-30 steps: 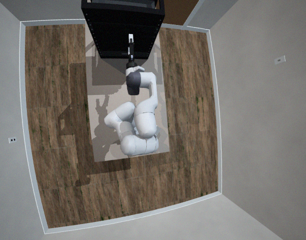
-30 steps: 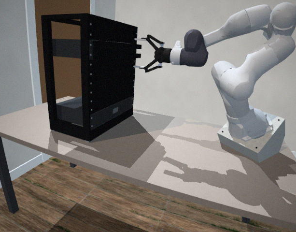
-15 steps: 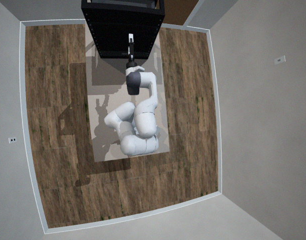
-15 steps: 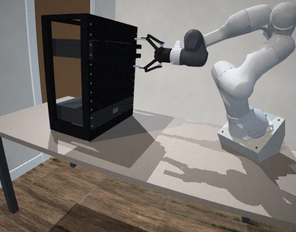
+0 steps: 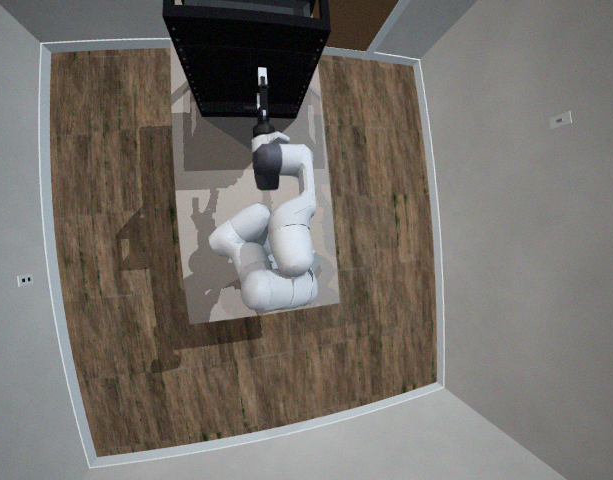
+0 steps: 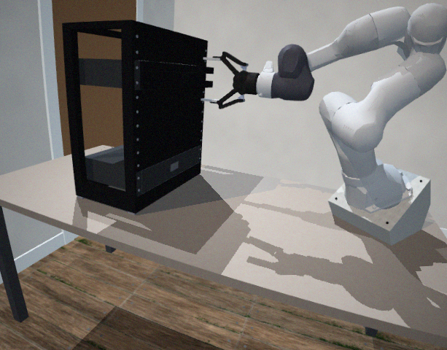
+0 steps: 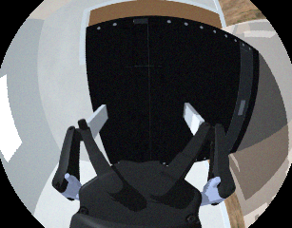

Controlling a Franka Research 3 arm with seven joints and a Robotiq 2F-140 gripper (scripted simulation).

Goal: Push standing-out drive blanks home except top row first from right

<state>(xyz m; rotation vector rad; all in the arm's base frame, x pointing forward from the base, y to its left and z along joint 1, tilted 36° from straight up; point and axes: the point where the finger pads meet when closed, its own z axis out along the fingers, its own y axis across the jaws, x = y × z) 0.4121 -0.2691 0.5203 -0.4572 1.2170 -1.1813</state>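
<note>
The black rack (image 6: 103,113) (image 5: 244,51) stands on the table's left end, its chassis front (image 7: 146,70) facing my arm. In the side view two dark blanks, an upper one (image 6: 208,70) and a lower one (image 6: 208,83), stick out from the front near the top. My gripper (image 6: 211,79) (image 5: 262,90) (image 7: 145,110) is open and empty. Its fingers stand one above the other, with their tips close to the front, above and below those two blanks. In the wrist view the front is too dark to tell the blanks apart. I cannot tell whether anything touches.
The rack and the arm's base (image 6: 385,218) share a beige table (image 6: 291,233) (image 5: 203,289). A grey unit (image 6: 170,167) sits low in the rack. A wooden floor surrounds the table, and walls stand behind.
</note>
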